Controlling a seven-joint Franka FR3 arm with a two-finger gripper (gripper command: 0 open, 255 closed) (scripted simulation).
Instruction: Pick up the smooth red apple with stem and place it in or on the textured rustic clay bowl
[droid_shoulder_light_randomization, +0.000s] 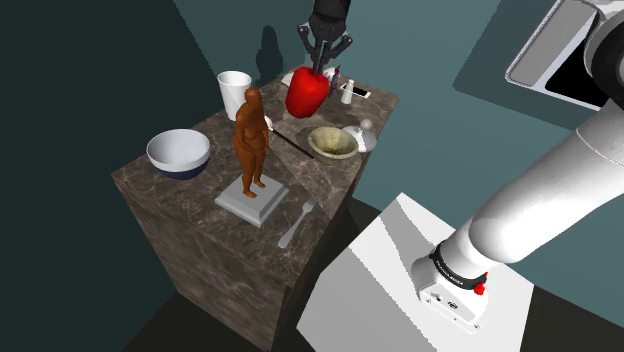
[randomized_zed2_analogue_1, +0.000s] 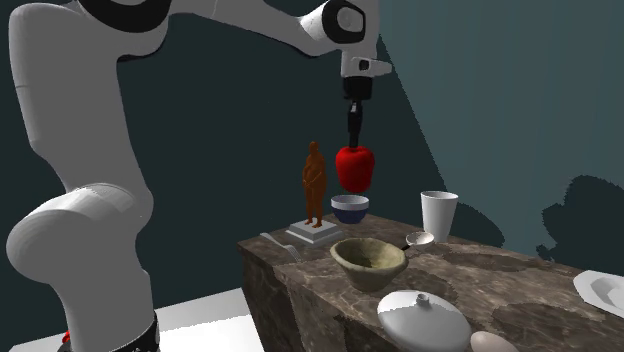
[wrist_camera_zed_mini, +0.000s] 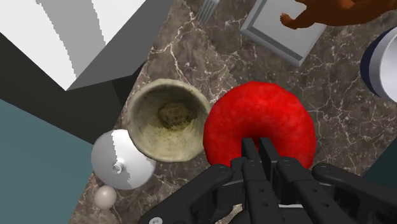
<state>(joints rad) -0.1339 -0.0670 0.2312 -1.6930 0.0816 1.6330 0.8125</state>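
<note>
The pincer (droid_shoulder_light_randomization: 318, 66) clamps the apple (droid_shoulder_light_randomization: 306, 92) from above, so the apple hangs just beneath it, clear of the desk (droid_shoulder_light_randomization: 190, 200). The bowl (droid_shoulder_light_randomization: 333, 142) stands lower, toward the shoulder view's right.

Domestic corner: marble counter (droid_shoulder_light_randomization: 185, 205) with fork (droid_shoulder_light_randomization: 296, 225), cup (droid_shoulder_light_randomization: 234, 93), figurine (droid_shoulder_light_randomization: 250, 140).

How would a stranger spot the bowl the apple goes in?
Find the dark marble counter and its brown figurine. To the shoulder view's right of it, beside a white domed lid, sits the tan bowl. It is rough and dull; the other bowl is smooth white with dark blue outside.
</note>
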